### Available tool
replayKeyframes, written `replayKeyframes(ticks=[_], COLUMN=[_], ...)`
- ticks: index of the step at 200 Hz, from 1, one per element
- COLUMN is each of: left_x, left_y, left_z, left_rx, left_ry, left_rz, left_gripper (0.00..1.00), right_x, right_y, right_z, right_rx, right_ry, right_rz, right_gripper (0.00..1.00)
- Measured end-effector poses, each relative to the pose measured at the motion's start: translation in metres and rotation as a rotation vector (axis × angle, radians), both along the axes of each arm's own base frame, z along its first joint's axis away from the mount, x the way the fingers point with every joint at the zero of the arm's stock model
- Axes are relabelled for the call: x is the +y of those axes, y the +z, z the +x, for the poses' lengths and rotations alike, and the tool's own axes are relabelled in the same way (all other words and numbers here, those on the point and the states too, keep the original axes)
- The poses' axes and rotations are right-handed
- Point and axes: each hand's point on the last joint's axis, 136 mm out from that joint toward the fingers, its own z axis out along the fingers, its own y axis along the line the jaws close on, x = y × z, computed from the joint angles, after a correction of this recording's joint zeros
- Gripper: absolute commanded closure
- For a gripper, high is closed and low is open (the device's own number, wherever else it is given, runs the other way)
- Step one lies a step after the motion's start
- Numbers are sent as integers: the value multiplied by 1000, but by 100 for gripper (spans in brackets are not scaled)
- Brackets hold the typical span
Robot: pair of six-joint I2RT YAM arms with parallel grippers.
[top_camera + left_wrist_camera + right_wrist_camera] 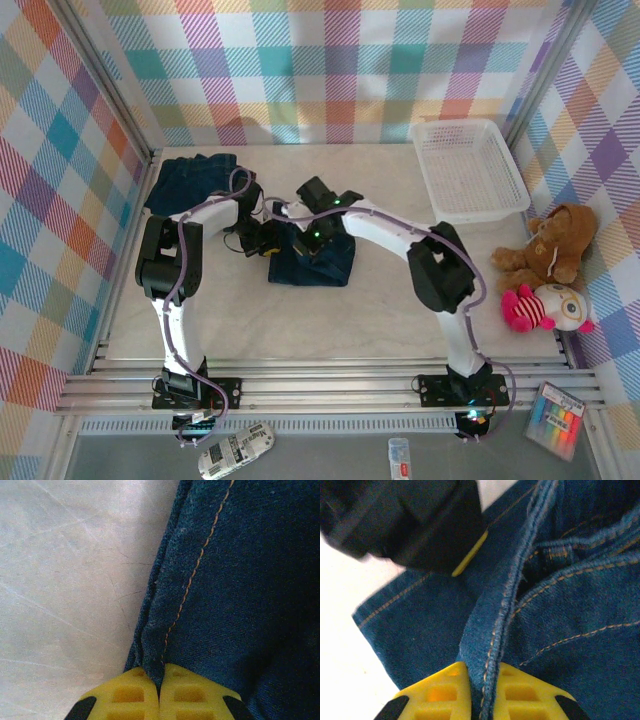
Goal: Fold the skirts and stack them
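Evidently mid-fold, the denim skirt (pixel 312 258) lies in a dark, partly doubled heap on the bench (pixel 380 310), right beneath both hands. The right hand (pixel 485 692) has its yellow fingers nearly closed on a stitched hem that stands up between them, probably so that edge can be carried over the cloth lying ahead of it. The left hand (pixel 159 692) is closed tight at the skirt's side fold, with the orange seam running straight into its fingertips. It seems to pinch that edge, likely to hold the cloth taut, and bare bench lies to its left. A second denim skirt (pixel 192 180) rests well beyond the left hand, presumably where the stack begins. The basket (pixel 470 165) and teddy bear (pixel 545 250) stand well off to the right hand's outer side.
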Motion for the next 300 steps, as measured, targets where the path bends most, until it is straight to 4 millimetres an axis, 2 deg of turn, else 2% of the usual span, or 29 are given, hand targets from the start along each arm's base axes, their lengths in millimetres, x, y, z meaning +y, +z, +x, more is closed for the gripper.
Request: replayKeyframes(ticks=[12, 27, 58, 91, 134, 150, 172, 183, 196, 214, 239, 243, 253, 263, 273, 286, 300], left_x=[0, 0, 0, 2, 4, 3, 3, 4, 6, 13, 43, 48, 57, 62, 63, 53, 25], left_y=[0, 0, 0, 0, 0, 0, 1, 1, 1, 4, 26, 33, 50, 70, 88, 108, 121], left_z=[0, 0, 0, 0, 1, 1, 1, 1, 1, -1, -5, -6, -6, -6, -8, -11, -11], left_rx=[1, 1, 4, 6, 8, 8, 9, 10, 13, 26, 6, -8, -47, -100, -149, -194, -227], left_ry=[1, 1, 2, 7, 9, 9, 10, 12, 16, 33, 84, 94, 113, 140, 161, 172, 139], left_rz=[-3, -4, -7, -10, -17, -20, -23, -24, -24, -27, 55, 75, 107, 122, 116, 74, 0], left_gripper=[100, 100, 100, 100, 100, 100, 90, 86, 83, 76, 74, 74, 74, 74, 73, 73, 73], right_x=[0, 0, 2, 4, 1, 5, 11, 15, 19, 19, -5, -12, -29, -50, -66, -84, -89], right_y=[-5, 1, 8, 14, 23, 24, 14, 11, 12, 23, 57, 65, 82, 96, 105, 103, 87], right_z=[-4, -6, -13, -30, -42, -40, -36, -38, -41, -43, -48, -44, -32, -9, 14, 44, 66], right_rx=[20, 29, 73, 154, 210, 213, 234, 259, 284, 274, 250, 237, 199, 145, 110, 80, 82], right_ry=[12, 13, 22, 50, 70, 68, 51, 46, 47, 58, 10, -19, -86, -182, -271, -367, -413], right_rz=[-26, -32, -15, 10, -4, -5, 1, 15, 37, 81, 159, 179, 227, 262, 289, 297, 279], right_gripper=[100, 100, 90, 94, 89, 85, 74, 62, 54, 49, 50, 53, 68, 79, 85, 89, 91])
